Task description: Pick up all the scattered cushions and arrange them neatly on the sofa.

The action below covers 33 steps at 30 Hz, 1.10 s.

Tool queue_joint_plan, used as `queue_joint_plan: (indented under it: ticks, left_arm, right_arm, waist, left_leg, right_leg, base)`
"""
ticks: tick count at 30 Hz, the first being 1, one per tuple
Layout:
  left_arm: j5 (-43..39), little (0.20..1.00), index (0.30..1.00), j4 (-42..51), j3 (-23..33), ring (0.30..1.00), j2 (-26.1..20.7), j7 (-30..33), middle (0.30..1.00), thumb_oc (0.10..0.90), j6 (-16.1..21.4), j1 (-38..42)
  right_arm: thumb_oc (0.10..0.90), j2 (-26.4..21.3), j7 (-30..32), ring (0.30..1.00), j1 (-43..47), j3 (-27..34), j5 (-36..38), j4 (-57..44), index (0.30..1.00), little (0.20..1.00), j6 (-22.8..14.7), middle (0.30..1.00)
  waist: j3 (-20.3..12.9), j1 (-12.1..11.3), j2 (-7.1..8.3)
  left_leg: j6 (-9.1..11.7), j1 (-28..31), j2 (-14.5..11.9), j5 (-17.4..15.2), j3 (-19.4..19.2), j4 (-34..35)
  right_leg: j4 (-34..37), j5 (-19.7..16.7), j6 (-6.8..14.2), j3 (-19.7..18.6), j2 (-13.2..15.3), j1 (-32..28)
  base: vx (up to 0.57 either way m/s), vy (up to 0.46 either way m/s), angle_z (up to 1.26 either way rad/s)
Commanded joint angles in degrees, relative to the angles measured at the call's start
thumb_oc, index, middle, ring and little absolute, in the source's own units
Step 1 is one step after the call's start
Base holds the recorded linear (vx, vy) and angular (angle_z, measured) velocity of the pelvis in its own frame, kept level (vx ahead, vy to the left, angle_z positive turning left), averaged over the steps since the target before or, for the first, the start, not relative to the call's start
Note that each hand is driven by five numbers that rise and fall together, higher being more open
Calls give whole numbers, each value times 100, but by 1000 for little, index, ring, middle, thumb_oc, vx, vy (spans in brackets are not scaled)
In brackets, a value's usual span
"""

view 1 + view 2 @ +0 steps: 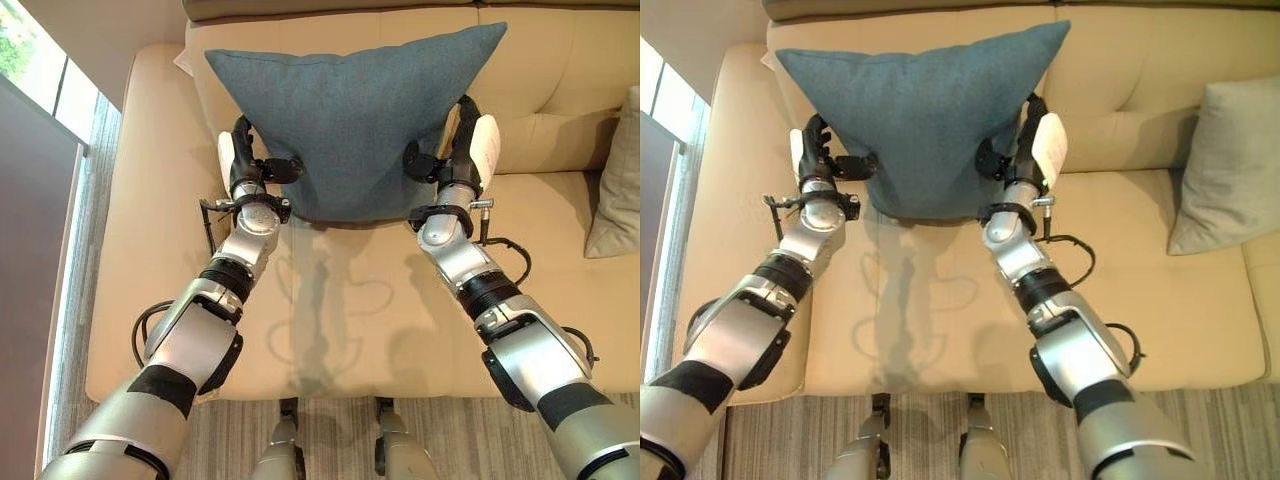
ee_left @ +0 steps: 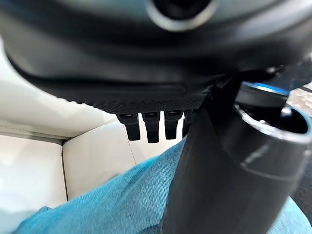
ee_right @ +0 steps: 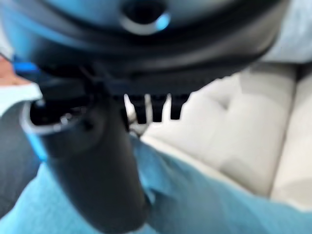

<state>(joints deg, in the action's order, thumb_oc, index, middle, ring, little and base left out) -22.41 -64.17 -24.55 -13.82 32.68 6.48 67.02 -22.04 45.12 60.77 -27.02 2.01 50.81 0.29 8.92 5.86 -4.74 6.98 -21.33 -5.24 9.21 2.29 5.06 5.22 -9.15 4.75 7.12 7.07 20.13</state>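
A blue cushion (image 1: pixel 355 110) stands upright over the beige sofa (image 1: pixel 350 330), its top corners spread wide in front of the backrest. My left hand (image 1: pixel 243 160) grips its lower left edge and my right hand (image 1: pixel 470 150) grips its lower right edge. Each thumb presses on the front face while the fingers reach behind the fabric. In the left wrist view the thumb (image 2: pixel 219 185) lies over the blue cloth (image 2: pixel 112 204). The right wrist view shows the same pinch, thumb (image 3: pixel 97 170) on cloth (image 3: pixel 219 204). Whether the cushion's bottom edge is in contact with the seat is unclear.
A grey cushion (image 1: pixel 1220 165) leans against the backrest at the sofa's right end. The sofa's left armrest (image 1: pixel 140 150) is beside a floor-level window (image 1: pixel 40 130). Striped carpet (image 1: pixel 330 440) runs along the seat's front edge.
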Motion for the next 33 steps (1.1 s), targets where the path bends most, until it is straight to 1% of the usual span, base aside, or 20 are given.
queue_joint_plan:
  ticks: [1, 5, 6, 8, 9, 10, 11, 12, 14, 15, 16, 17, 18, 21, 25, 26, 28, 30, 32, 33]
  left_arm:
    - [581, 900, 900, -112, -112, 900, 24, 380, 900, 800, 386, 968]
    - [364, 900, 900, -175, -107, 900, 26, 201, 900, 800, 429, 904]
    - [398, 900, 900, -156, -109, 900, 46, 194, 900, 800, 398, 860]
    - [486, 900, 900, -195, -103, 900, 84, 169, 900, 800, 324, 802]
    - [592, 900, 900, -162, -95, 900, 30, 158, 900, 800, 264, 698]
    - [595, 900, 900, -153, -99, 900, 38, 159, 900, 800, 260, 680]
    - [651, 900, 900, -115, -76, 900, -25, 112, 900, 800, 260, 610]
    - [920, 900, 900, 69, -32, 900, -146, 47, 900, 800, 261, 466]
    - [925, 900, 900, 76, -36, 900, -134, 50, 900, 800, 257, 463]
    - [1090, 900, 900, 184, -45, 900, -229, 22, 900, 800, 239, 395]
    - [1201, 900, 900, 128, -91, 900, -311, -95, 900, 800, 211, 394]
    - [1200, 900, 900, 120, -102, 900, -296, -100, 900, 800, 216, 398]
    - [1181, 900, 900, -61, -123, 900, -492, -250, 900, 800, 216, 464]
    - [1105, 900, 900, -228, -119, 900, -593, -353, 900, 800, 196, 526]
    - [1183, 900, 900, -282, -89, 900, -679, -413, 900, 800, 219, 494]
    - [1214, 900, 900, -262, -76, 900, -670, -424, 900, 800, 236, 469]
    - [1248, 900, 900, -332, -79, 900, -626, -355, 900, 800, 209, 472]
    - [1205, 900, 900, -406, -48, 900, -547, -312, 900, 800, 176, 489]
    - [1185, 900, 900, -447, -67, 900, -447, -317, 900, 800, 132, 575]
    - [1214, 900, 900, -458, -133, 900, -314, -304, 900, 800, 93, 597]
  right_arm:
    - [800, -353, 532, 900, 487, -12, -823, -370, 900, 900, -327, 900]
    - [800, -495, 490, 900, 347, 42, -743, -543, 900, 900, -405, 900]
    - [800, -499, 433, 900, 243, 70, -690, -723, 900, 900, -495, 900]
    - [800, -489, 83, 900, -32, 141, -306, -1244, 900, 900, -854, 900]
    - [800, -546, -334, 900, -457, 145, -19, -2021, 900, 900, -1151, 900]
    - [800, -559, -350, 900, -500, 163, -19, -2065, 900, 900, -1134, 900]
    - [800, -727, -675, 900, -710, 101, -80, -2563, 900, 900, -1273, 900]
    - [800, -1491, -965, 900, -1083, 24, -903, -3619, 900, 900, -1356, 900]
    - [800, -1504, -974, 900, -1117, 49, -910, -3657, 900, 900, -1339, 900]
    - [800, -1835, -1168, 900, -1329, 178, -1020, -4201, 900, 900, -1563, 900]
    - [800, -2100, -1633, 900, -1712, 372, -736, -4706, 900, 900, -1894, 900]
    - [800, -2117, -1667, 900, -1752, 414, -714, -4738, 900, 900, -1889, 900]
    - [800, -2467, -2094, 900, -1951, 441, -412, -5060, 900, 900, -2091, 900]
    - [800, -2591, -2213, 900, -2183, 595, -325, -5242, 900, 900, -2165, 900]
    - [800, -2877, -1962, 900, -2424, 899, -917, -5492, 900, 900, -2234, 900]
    - [800, -2917, -1841, 900, -2493, 964, -1112, -5517, 900, 900, -2199, 900]
    - [800, -2782, -1481, 900, -2506, 1096, -1383, -5458, 900, 900, -2116, 900]
    - [800, -2636, -1407, 900, -2540, 1199, -1324, -5531, 900, 900, -2130, 900]
    - [800, -2438, -1690, 900, -2639, 1270, -795, -5639, 900, 900, -2260, 900]
    - [800, -2128, -2218, 900, -2740, 1205, 160, -5609, 900, 900, -2404, 900]
  waist:
    - [-466, 66, -156]
    - [-560, 87, -178]
    - [-589, 89, -185]
    - [-605, 131, -180]
    - [-599, 203, -179]
    - [-614, 196, -177]
    - [-611, 242, -164]
    - [-616, 298, -150]
    - [-641, 293, -155]
    - [-619, 350, -139]
    - [-621, 432, -121]
    - [-634, 414, -116]
    - [-624, 501, -98]
    - [-601, 568, -102]
    - [-521, 634, -109]
    - [-496, 649, -112]
    - [-442, 660, -109]
    - [-416, 671, -110]
    - [-393, 690, -104]
    - [-365, 682, -95]
  left_leg:
    - [159, 132, -110, -480, -186, -6]
    - [163, 195, -125, -486, -192, -6]
    - [161, 217, -124, -491, -187, -6]
    - [163, 240, -132, -496, -199, -6]
    - [169, 241, -158, -495, -234, -6]
    - [169, 241, -158, -496, -234, -6]
    - [172, 230, -168, -499, -252, -6]
    - [177, 243, -183, -541, -268, -6]
    - [174, 203, -179, -510, -256, -6]
    - [178, 219, -190, -544, -273, -6]
    - [177, 166, -197, -517, -288, -6]
    - [176, 160, -196, -517, -288, -6]
    - [181, 128, -211, -528, -320, -6]
    - [179, 118, -215, -537, -366, -6]
    - [161, 135, -215, -555, -396, -6]
    - [154, 139, -212, -562, -398, -6]
    - [136, 159, -207, -576, -410, -6]
    - [123, 172, -208, -580, -411, -6]
    - [115, 170, -204, -588, -412, -6]
    - [103, 217, -203, -627, -412, -6]
  right_leg:
    - [-42, 753, 314, -307, -70, -284]
    - [-58, 797, 317, -293, -78, -373]
    - [-62, 805, 316, -295, -75, -398]
    - [-73, 807, 314, -294, -79, -418]
    - [-82, 801, 316, -314, -82, -405]
    - [-83, 803, 316, -314, -83, -405]
    - [-91, 803, 318, -329, -87, -382]
    - [-113, 841, 326, -334, -93, -373]
    - [-111, 816, 326, -326, -90, -340]
    - [-117, 843, 333, -343, -99, -340]
    - [-115, 805, 341, -351, -97, -278]
    - [-116, 805, 342, -351, -96, -271]
    - [-106, 786, 363, -360, -94, -225]
    - [-108, 767, 378, -387, -94, -187]
    - [-128, 782, 390, -410, -83, -174]
    - [-136, 789, 392, -414, -80, -172]
    - [-163, 802, 387, -428, -73, -169]
    - [-176, 810, 385, -440, -79, -160]
    - [-195, 822, 382, -442, -77, -152]
    - [-207, 846, 372, -455, -83, -181]
  base:
    - [76, -22, -2]
    - [72, -11, 1]
    - [66, -3, 4]
    - [70, -5, 4]
    - [55, 1, 4]
    - [57, 2, 3]
    - [74, -10, -1]
    - [60, -8, -2]
    - [26, -7, 3]
    - [35, -4, 6]
    - [36, -4, 1]
    - [0, 0, 0]
    - [25, -2, -4]
    - [20, 10, -15]
    - [15, 10, -7]
    - [0, 0, 0]
    - [0, 0, 0]
    - [0, 0, 0]
    - [0, 0, 0]
    - [0, 0, 0]
